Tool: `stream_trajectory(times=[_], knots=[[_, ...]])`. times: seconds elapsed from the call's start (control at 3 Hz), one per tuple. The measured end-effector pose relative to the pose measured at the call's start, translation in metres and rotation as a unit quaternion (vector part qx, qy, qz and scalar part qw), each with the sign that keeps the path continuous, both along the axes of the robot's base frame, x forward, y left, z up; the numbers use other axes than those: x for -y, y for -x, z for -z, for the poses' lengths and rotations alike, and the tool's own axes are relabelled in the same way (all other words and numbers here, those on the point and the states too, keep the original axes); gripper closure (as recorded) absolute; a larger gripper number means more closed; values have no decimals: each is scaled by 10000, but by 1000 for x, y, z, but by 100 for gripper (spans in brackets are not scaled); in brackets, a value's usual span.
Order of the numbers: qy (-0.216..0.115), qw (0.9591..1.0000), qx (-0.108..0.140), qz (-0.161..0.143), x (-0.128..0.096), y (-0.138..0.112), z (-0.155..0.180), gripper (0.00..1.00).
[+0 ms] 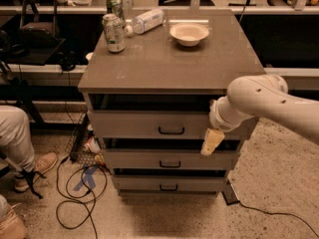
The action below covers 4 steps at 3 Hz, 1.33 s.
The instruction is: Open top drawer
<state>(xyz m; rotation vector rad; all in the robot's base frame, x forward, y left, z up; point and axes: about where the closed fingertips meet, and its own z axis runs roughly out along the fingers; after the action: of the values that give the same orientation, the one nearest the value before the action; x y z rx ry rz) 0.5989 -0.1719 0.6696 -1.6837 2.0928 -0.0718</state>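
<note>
The cabinet [169, 68] stands in the middle of the floor. The top drawer [144, 123] sits right under the cabinet top, its black handle [171, 130] at the centre of the front. The gripper [212, 141] hangs at the right end of that front, its tip over the gap above the middle drawer [149, 159]. I cannot tell whether it is apart or together. On the cabinet's back edge stand two cans [113, 32], with a bottle [147, 20] lying beside them and a bowl [189, 33] to their right.
</note>
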Motion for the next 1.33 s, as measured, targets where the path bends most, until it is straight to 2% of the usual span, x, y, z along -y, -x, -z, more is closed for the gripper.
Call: stream_trajectory(times=[0.33,0.67,1.33], knots=[[-35,9996,-158,-240,-12,-18,19,0],[-368,9966,-414,-604,-22,-26,41,26],[-368,9966,-414,-604,-22,-26,28,72]])
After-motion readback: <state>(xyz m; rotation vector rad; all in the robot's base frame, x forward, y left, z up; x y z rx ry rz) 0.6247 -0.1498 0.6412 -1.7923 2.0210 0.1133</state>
